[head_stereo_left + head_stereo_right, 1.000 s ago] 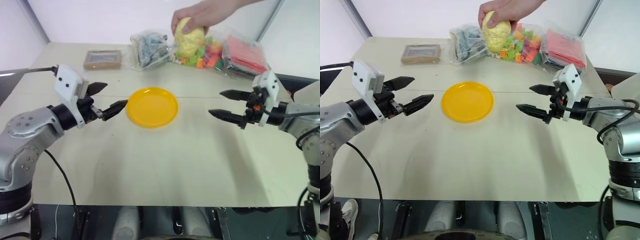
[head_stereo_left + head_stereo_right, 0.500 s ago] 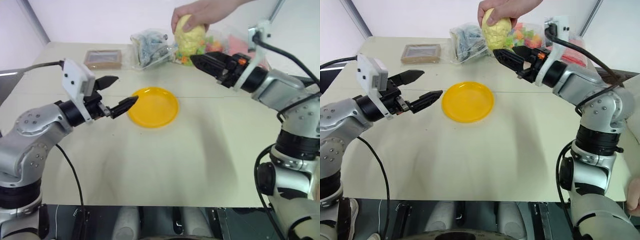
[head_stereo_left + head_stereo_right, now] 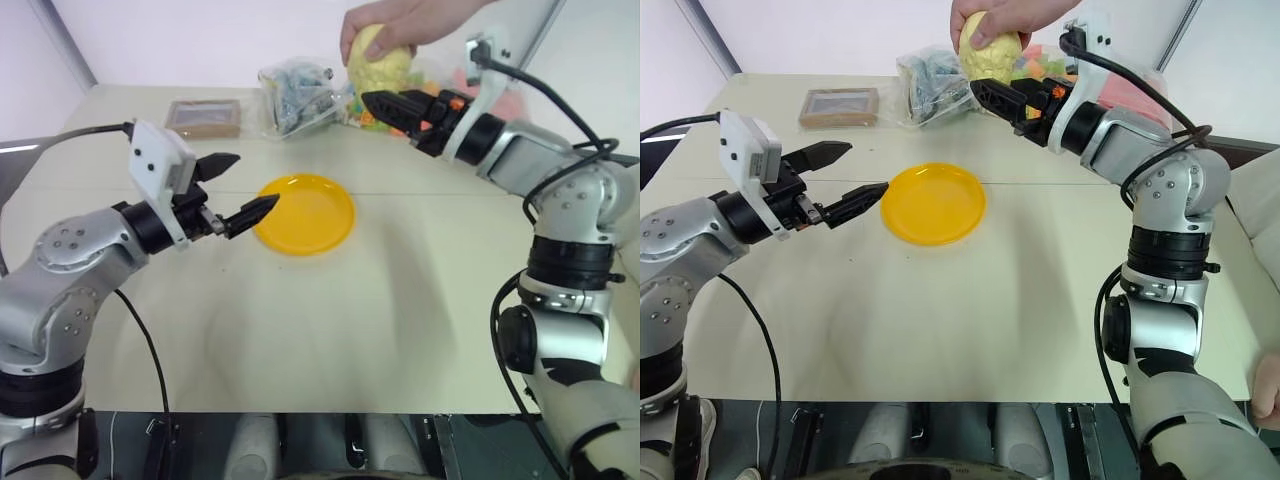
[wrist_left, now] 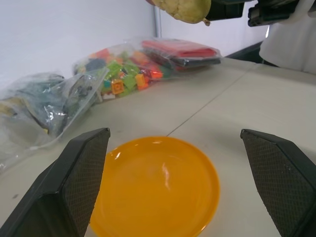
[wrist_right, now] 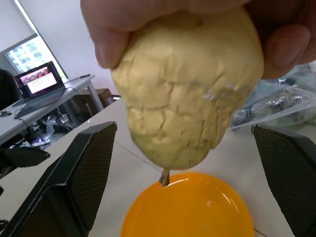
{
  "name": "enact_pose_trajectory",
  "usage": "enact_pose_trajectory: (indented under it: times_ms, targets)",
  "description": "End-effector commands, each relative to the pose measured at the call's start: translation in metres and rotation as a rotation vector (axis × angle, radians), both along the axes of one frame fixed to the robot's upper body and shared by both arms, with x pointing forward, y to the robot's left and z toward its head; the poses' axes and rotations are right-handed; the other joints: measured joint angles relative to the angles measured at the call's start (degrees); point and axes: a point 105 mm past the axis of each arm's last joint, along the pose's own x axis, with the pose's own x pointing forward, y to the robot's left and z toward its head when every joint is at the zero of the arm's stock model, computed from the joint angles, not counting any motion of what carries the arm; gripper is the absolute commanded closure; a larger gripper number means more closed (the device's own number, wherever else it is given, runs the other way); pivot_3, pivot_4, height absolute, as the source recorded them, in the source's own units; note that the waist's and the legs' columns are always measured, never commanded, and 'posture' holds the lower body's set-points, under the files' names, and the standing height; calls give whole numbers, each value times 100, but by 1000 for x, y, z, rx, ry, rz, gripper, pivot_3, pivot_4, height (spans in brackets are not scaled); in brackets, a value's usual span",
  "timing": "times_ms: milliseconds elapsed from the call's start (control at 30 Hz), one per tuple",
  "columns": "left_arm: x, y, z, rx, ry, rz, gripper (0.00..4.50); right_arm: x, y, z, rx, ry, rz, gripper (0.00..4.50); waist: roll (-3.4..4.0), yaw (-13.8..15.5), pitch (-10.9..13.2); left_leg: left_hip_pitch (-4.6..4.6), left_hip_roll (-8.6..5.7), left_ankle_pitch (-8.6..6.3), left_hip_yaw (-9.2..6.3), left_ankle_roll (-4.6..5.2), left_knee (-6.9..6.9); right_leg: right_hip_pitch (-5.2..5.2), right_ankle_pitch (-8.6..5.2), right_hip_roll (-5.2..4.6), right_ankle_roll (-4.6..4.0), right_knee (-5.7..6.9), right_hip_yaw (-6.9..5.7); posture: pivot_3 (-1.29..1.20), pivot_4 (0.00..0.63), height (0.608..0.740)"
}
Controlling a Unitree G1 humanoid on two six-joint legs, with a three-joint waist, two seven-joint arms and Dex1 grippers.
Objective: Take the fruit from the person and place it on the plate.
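While the hand (image 3: 420,22) holds the fruit (image 3: 383,58) at upper centre of the left eye view, the right gripper (image 3: 392,108) sits just below it, fingers wide, nothing held. Plate (image 3: 305,214) lies mid-frame on the table (image 3: 400,330), bare. Left gripper (image 3: 240,190) hovers left of the plate, fingers apart, empty.

Right eye view: same layout; fruit at top centre, well above the plate, blocks bag (image 3: 1040,62) behind it.

Left wrist view: plate at lower centre between the wide fingers (image 4: 81,173); fruit tip at top edge.

Right wrist view: fruit at frame centre, flanked by both fingers (image 5: 86,168) w/ gaps each side, person's fingertips wrapped over its top, plate beneath.

Step in hand, as I judge: the handover grasp. Do it well by pushing in so the fingers bracket the lower body, clear of the person's fingertips, close squarely across the widest part, and pull away only once the hand lets go.
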Motion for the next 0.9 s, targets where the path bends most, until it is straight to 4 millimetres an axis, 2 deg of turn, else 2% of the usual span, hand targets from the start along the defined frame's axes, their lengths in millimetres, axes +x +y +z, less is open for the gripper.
enact_pose_trajectory:
  times_ms: [33, 200, 300, 367, 400, 433, 633, 900]
  targets:
    - [-7, -1, 13, 10, -66, -2, 61, -3, 6, 22, 18, -82, 23, 0, 0, -15, 0, 0, 0, 0, 0, 0, -1, 0, 0, 0, 0, 0, 0, 0, 150, 731]
    - [-7, -1, 13, 12, -67, 4, 61, 0, 10, 24, 21, -92, 20, 0, 1, -58, 0, 0, 0, 0, -1, 0, -3, -1, 0, 0, 0, 0, 0, 0, 150, 731]
    - [-7, -1, 11, 17, -64, 4, 0, 2, 11, 23, 22, -89, 15, 907, 1, -61, 1, 0, 0, 0, -1, 0, -4, -2, 0, 0, 0, 0, 0, 0, 150, 731]
    - [-8, -1, 12, 15, -64, 4, 0, 1, 13, 23, 24, -92, 23, 1933, 1, -60, 1, -1, 0, 0, -1, 0, -5, -3, 0, 0, 0, 0, 0, 0, 150, 731]
    - [-8, -1, 12, 13, -64, 4, 0, 0, 14, 24, 25, -93, 31, 2262, 1, -60, 1, -1, 0, 0, 0, 0, -5, -3, 0, 0, 0, 0, 0, 0, 150, 731]
    - [-8, -1, 13, 12, -64, 4, 0, 0, 15, 24, 26, -95, 37, 2390, 1, -62, 1, -1, 0, 0, 0, 0, -5, -3, 0, 0, 0, 0, 0, 0, 150, 731]
    - [-6, 6, 13, -2, -60, 38, 0, -4, 22, 20, 15, -86, 64, 2390, 1, -64, 1, -1, 0, 0, 0, 0, -6, -4, 0, 0, 0, 0, 0, 0, 150, 731]
    - [0, 41, 4, -12, 23, 190, 0, -9, 68, -35, -45, 63, 162, 2390, 2, -85, 1, -2, 6, 0, 1, 0, -13, -11, 0, 2, 0, 1, 1, 0, 150, 731]
